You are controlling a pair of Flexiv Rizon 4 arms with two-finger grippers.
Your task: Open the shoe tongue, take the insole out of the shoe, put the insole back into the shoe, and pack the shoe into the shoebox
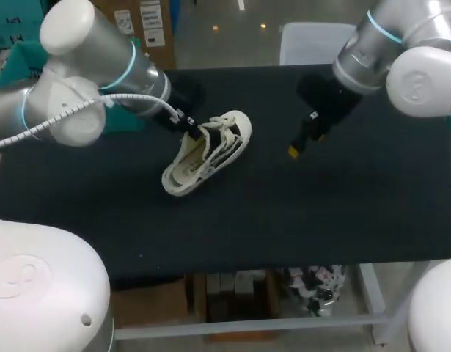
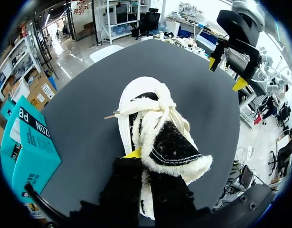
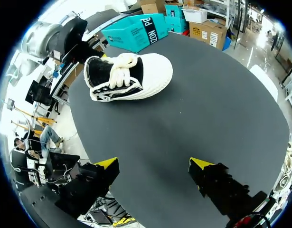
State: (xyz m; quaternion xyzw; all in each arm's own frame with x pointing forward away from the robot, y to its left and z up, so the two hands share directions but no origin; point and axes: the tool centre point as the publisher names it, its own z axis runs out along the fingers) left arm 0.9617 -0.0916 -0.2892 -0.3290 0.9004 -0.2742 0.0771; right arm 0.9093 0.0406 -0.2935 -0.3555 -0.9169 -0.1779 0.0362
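the shoe is held up over the black table, a little toward 10 o'clock from the table's middle in the head view. its white toe points to about 2 o'clock and its heel end to about 7 o'clock. it is a pale sneaker with a fleecy rim and thick white laces knotted over the front.

the left arm comes in from 9 o'clock. the left gripper sits at the shoe's 11 o'clock side, right against the upper. in the left wrist view its two black fingers are drawn close together, pinching the side wall of the shoe's collar between them. the tongue is folded back toward the gripper with its black lining up. its fleecy rim drapes over one finger, so only one yellow tip shows. the toe lies straight ahead of the gripper, past the laces.

the right gripper hangs over bare table at the shoe's 3 o'clock, well apart from it. in the right wrist view its fingers stand wide apart with only table top between them, and the shoe lies ahead of it.

the teal shoebox sits by the table's 10 o'clock edge, beside the left arm. i cannot tell whether its lid is on or off.
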